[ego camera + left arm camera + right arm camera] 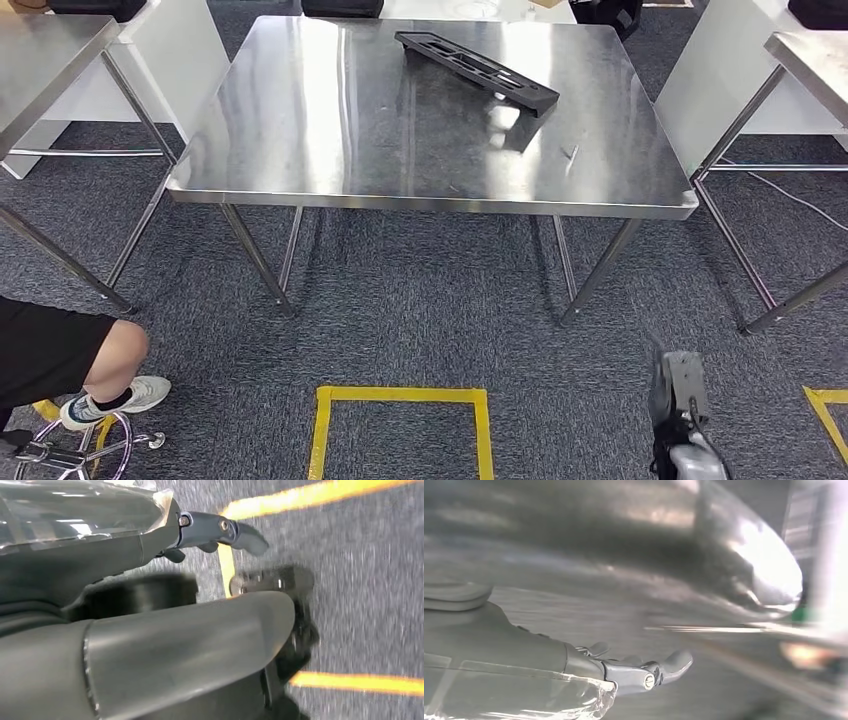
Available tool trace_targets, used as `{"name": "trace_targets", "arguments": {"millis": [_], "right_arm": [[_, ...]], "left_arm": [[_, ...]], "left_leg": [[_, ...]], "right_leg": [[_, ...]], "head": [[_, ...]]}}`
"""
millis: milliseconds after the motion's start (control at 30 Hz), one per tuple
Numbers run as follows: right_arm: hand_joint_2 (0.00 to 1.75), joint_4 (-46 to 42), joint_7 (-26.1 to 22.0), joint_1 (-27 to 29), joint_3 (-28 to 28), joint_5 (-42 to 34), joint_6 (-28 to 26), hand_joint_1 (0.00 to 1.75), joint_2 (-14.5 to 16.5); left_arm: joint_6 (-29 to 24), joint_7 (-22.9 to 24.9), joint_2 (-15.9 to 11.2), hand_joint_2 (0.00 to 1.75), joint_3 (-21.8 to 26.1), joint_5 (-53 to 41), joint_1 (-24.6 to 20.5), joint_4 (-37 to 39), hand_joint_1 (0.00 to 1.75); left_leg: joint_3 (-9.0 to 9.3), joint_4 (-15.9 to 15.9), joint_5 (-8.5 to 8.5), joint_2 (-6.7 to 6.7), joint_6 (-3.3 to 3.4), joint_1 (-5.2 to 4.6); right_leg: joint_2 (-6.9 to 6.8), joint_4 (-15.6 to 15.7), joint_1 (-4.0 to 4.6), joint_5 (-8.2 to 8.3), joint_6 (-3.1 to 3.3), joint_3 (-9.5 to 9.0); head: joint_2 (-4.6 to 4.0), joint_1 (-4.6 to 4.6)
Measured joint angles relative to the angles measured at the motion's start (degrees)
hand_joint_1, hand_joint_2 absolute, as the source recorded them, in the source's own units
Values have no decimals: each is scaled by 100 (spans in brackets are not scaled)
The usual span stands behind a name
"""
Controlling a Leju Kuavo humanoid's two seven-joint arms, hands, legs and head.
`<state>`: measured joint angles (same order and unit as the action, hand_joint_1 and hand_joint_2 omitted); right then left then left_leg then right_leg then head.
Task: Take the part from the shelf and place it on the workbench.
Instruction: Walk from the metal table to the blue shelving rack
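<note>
The black part (pixel 476 69) lies flat on the steel surface (pixel 330 150), slanting from near its far edge toward the right edge, with bare metal all round it. More steel tables stand off the left (pixel 45 70) and right (pixel 810 60) sides, and a white panel (pixel 185 50) rises behind the far left corner. On the grey carpet in front, yellow tape (pixel 400 397) marks a square. A person's leg and shoe (pixel 115 385) and a chrome stool base (pixel 70 450) sit near the left, cut off by the frame.

The right hand (pixel 678 395) hangs low over the carpet, holding nothing; in the blurred wrist view its fingers (pixel 671 664) seem loosely extended. The left hand (pixel 220 532) also carries nothing, its fingers stretched out above the taped floor, partly hidden behind dark, blurred robot parts.
</note>
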<state>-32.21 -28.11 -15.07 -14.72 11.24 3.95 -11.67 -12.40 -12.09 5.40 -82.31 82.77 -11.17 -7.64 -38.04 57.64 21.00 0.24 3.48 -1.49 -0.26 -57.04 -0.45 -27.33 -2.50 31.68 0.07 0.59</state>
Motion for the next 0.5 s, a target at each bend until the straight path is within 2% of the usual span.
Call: {"name": "trace_targets", "arguments": {"millis": [100, 233, 300, 400, 500], "right_arm": [[0, -582, 119, -120, 2, -74, 63, 0, -14], [0, -930, 207, -126, 15, -62, 133, 0, -10], [0, -827, 578, -136, 59, 93, 86, 0, -13], [0, -195, 1225, -137, 216, 474, -314, 0, 16], [0, 582, 2401, 33, 446, 940, -833, 0, 163]], "left_arm": [[5, -11, -75, 0, 0, -1, 2, 3, 0], [6, -66, -106, 0, -1, -68, -1, 3, 0], [15, -84, -114, 0, -3, -99, -11, 3, 0], [36, -40, -138, 0, -9, -102, -37, 3, 0], [69, 90, -192, 0, -17, -101, -94, 3, 0]], "left_leg": [[-1, 0, -10, -17, 9, -1], [-5, 0, -11, -21, 11, -11], [-4, 1, -10, -19, 12, -12], [-5, 1, -10, -29, 13, -12], [-6, 1, -8, -41, 11, -9]], "right_leg": [[-18, 1, -11, 0, 0, -1], [-21, 0, -10, 4, -7, -1], [-21, 0, -11, 4, -7, 0], [-28, 1, -11, 3, -6, 1], [-41, 1, -10, 0, -5, -3]], "head": [[0, 1], [0, -1], [0, 0], [0, 0], [0, 1]]}}
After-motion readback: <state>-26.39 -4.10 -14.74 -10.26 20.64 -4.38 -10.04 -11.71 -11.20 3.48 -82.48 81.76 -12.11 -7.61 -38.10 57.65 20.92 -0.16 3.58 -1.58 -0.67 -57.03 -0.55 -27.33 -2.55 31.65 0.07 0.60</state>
